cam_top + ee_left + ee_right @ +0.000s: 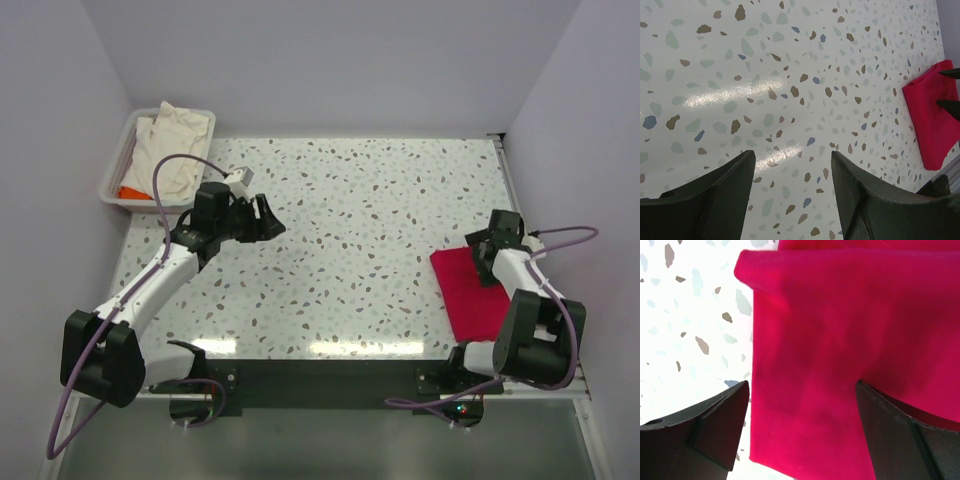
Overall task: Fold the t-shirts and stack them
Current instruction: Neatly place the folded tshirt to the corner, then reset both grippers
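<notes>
The crimson-red t-shirt (472, 292) lies folded flat near the table's right edge; it fills the right wrist view (840, 340) and shows at the right of the left wrist view (932, 117). My right gripper (484, 246) is open and empty just above the shirt's far end. The cream-white t-shirt (172, 148) lies crumpled in the white tray (112, 178) at the far left, with orange fabric (131, 191) peeking out beneath it. My left gripper (266, 216) is open and empty over bare table, to the right of the tray.
The speckled tabletop (350, 230) is walled by pale panels on the left, back and right. A metal rail (510, 185) runs along the right edge. The arm bases sit at the near edge.
</notes>
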